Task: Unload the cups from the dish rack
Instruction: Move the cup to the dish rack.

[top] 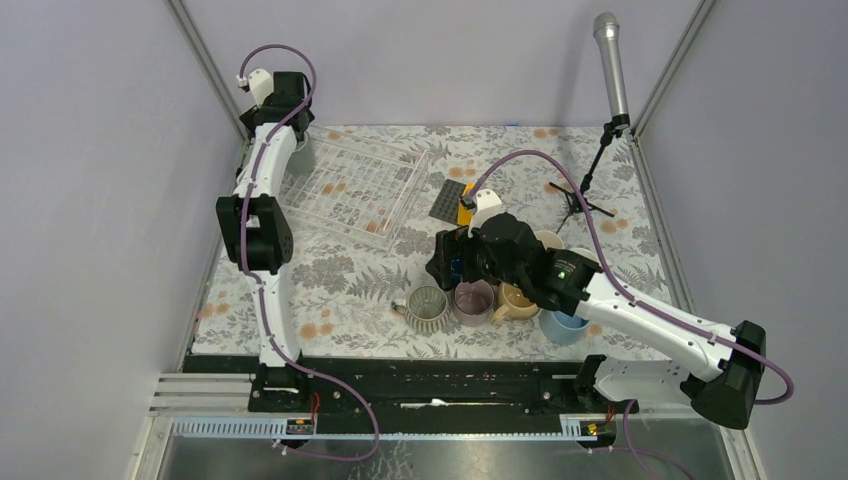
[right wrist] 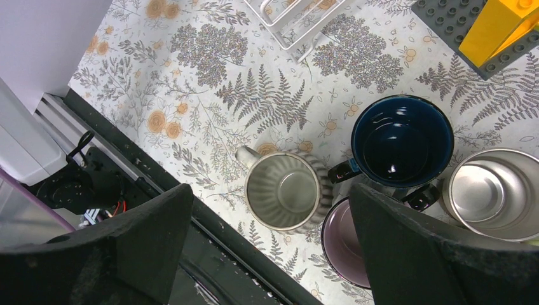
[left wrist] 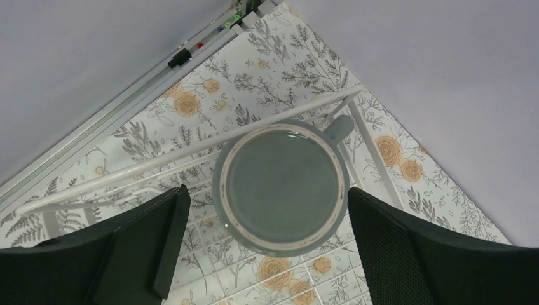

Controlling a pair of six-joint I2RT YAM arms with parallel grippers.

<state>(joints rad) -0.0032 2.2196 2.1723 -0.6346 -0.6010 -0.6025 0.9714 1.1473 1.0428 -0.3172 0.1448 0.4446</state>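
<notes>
Upper left of the overhead view: left gripper reaching over the far corner of the dish rack, jaws spread wide, holding nothing. In the left wrist view, centred between the two dark fingers, a grey mug sitting in the rack's corner, handle pointing to the upper right of the frame, close to the white rails. Hard to tell whether mouth-up or upside down. Apparently the last cup in the rack.

To lift it well: descend straight, keeping the round body centred. Bite across the wall, away from the handle, fingertips clear of the rails. Close firmly on the glazed, probably slippery side. Raise vertically before swinging away, to avoid snagging the handle on the corner bar.

Lower centre of the overhead view: unloaded cups clustered on the floral cloth. In the right wrist view, ribbed mug at centre, mauve mug lower right, navy mug to the right, steel mug at the right edge, all packed close. Right gripper hovering above them, jaws apart, empty. Best to set the grey mug on bare cloth left of that cluster.
</notes>
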